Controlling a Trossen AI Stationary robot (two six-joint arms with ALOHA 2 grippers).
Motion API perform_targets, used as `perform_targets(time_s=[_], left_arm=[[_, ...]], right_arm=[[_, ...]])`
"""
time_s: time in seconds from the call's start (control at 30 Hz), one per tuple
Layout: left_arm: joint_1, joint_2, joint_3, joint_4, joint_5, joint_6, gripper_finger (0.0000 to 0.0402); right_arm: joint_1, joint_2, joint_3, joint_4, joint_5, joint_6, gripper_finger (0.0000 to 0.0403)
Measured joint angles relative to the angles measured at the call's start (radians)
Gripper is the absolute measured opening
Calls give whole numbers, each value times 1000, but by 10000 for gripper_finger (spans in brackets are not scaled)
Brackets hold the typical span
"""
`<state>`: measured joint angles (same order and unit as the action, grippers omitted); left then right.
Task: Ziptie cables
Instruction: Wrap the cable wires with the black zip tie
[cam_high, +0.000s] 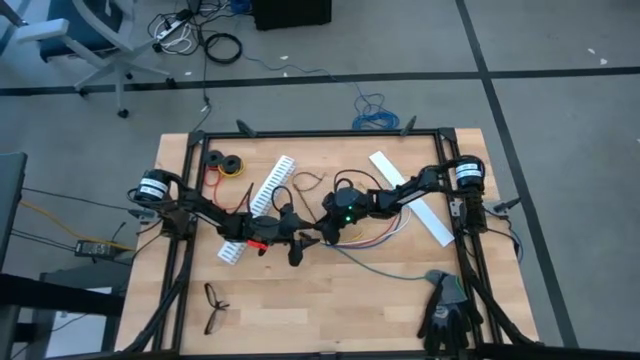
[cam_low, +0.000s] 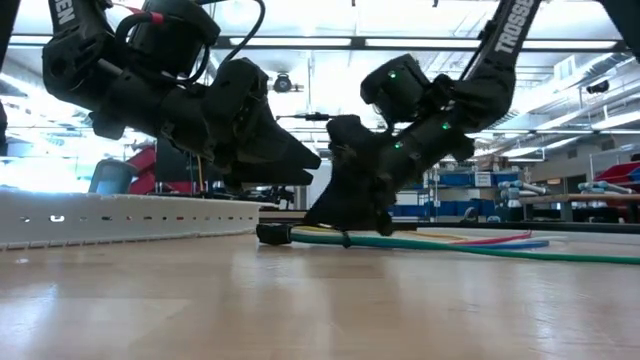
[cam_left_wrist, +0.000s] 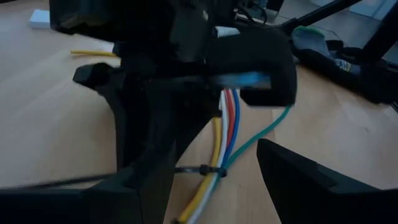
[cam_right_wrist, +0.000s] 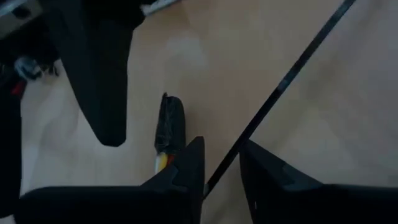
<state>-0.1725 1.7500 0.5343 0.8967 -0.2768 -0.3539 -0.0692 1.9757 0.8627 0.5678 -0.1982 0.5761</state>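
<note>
The cables (cam_left_wrist: 225, 134), thin yellow, white, red, blue and green wires, lie on the wooden table (cam_high: 330, 310) near its middle. One end of the bundle is wrapped in black (cam_right_wrist: 169, 124). A black ziptie (cam_left_wrist: 202, 169) is looped around the bundle. My left gripper (cam_left_wrist: 214, 186) stands open above the cables, one finger on either side. My right gripper (cam_right_wrist: 221, 149) faces it from the right, tipped down, its fingers narrowly apart. The ziptie's long tail (cam_right_wrist: 280, 81) runs between them. I cannot tell whether a finger touches it.
A long white slotted strip (cam_high: 258, 205) lies just left of the grippers, and a flat white strip (cam_high: 410, 195) to the right. Black eyeglasses (cam_high: 215, 305) sit at the near left, a dark glove (cam_high: 445, 312) at the near right, and tape rolls (cam_high: 225, 162) at the far left.
</note>
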Motion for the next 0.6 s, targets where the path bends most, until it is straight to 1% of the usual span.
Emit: perform_targets(time_s=[0.07, 0.17, 0.2, 0.33, 0.43, 0.5, 0.6], left_arm=[[0, 0, 0, -8, 0, -18, 238], [0, 0, 0, -10, 0, -21, 238], [0, 0, 0, -11, 0, -21, 238], [0, 0, 0, -13, 0, -23, 238], [0, 0, 0, -27, 0, -52, 238], [0, 0, -1, -44, 0, -79, 238], [-1, 0, -1, -59, -1, -116, 238]], right_arm=[[0, 2, 10, -12, -15, -18, 66], [-10, 2, 14, -17, -52, -67, 19], [-12, 1, 15, -23, -64, -83, 10], [-14, -3, 15, -67, -67, -112, 2], [-12, -32, 14, -131, -57, -137, 1], [-6, -68, 13, -174, -27, -174, 1], [13, -132, 14, -232, 50, -220, 0]])
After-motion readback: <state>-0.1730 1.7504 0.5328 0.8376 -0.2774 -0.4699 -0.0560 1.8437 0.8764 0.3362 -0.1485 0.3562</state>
